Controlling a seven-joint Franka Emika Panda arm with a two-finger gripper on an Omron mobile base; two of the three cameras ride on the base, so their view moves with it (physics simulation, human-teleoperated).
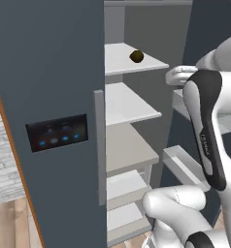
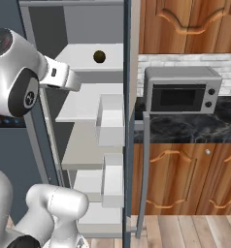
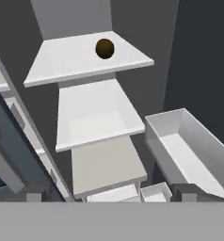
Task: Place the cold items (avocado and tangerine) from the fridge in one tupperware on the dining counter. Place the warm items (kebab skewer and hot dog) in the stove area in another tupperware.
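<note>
A small dark brown avocado (image 1: 137, 56) (image 2: 99, 56) (image 3: 104, 48) lies on the upper white shelf (image 3: 67, 61) of the open fridge, toward the shelf's right side. My gripper (image 3: 111, 195) is open and hovers in front of the fridge, below and well short of the avocado, with nothing between its fingers. The arm's wrist (image 2: 64, 75) reaches in toward the shelves at about the upper shelf's height. The tangerine, kebab skewer, hot dog and tupperware are out of view.
The partly open left fridge door (image 1: 49, 97) carries a dark control panel (image 1: 57, 133). White door bins (image 3: 189, 150) (image 2: 110, 121) stand on the opened right door. Lower shelves (image 3: 97, 115) are bare. A grey microwave (image 2: 182, 89) sits on the dark counter to the right, between wooden cabinets.
</note>
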